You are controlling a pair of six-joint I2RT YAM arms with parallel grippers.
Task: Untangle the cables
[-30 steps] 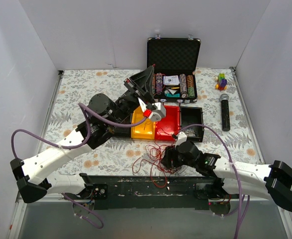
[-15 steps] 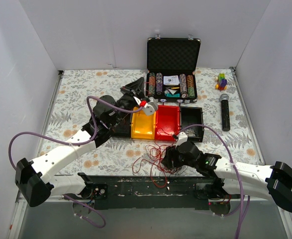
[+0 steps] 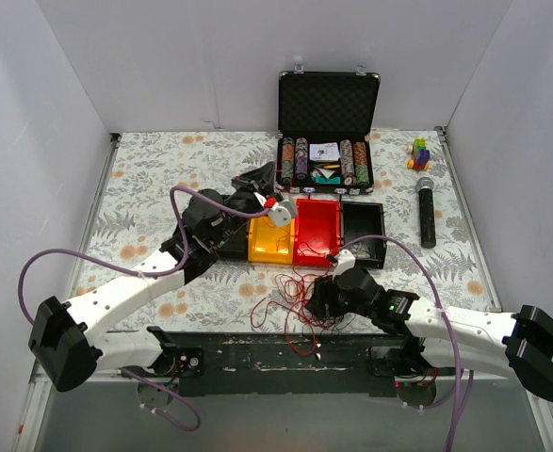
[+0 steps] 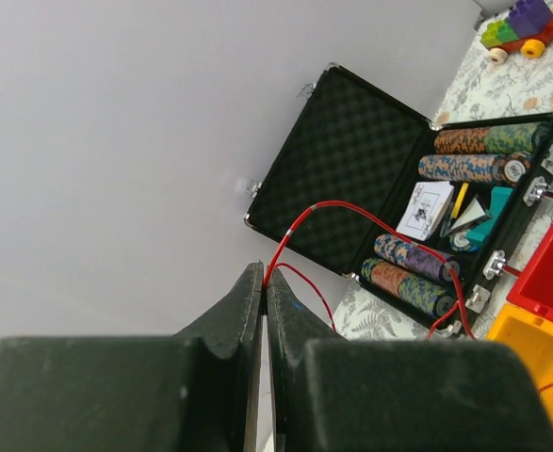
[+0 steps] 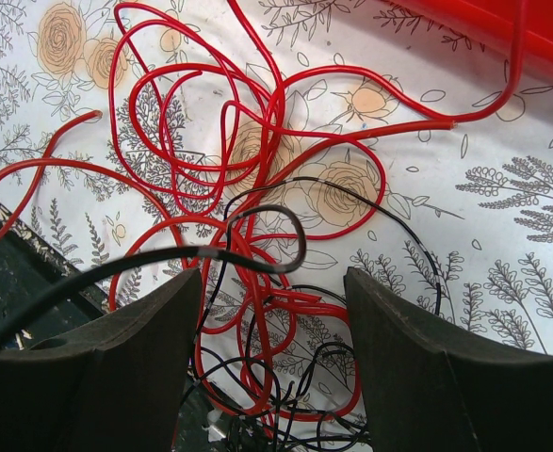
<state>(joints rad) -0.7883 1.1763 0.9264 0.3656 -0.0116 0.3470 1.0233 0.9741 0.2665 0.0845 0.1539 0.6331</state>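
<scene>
The cables [image 3: 293, 299] lie on the table [image 3: 163, 169] just on the near side of the red bin [image 3: 316, 231]. They form a loose nest of red loops with thin black strands [image 5: 300, 243] threaded through.

Judging by that, little is done. One red strand [image 4: 351, 203] is drawn out, running over the yellow bin to the left pincer [image 4: 264, 281], which is clamped tight on it beyond the red bin's far-left corner. The bulk is knotted, and the black strands are not yet freed.

The right pincer [image 5: 274, 282] hangs over the nest on the bin's near side, jaws wide, gripping nothing.

No brand or writing is legible. The cards [image 3: 324, 151] in the poker-chip case [image 3: 328, 104] behind the bin are too small to read.
</scene>
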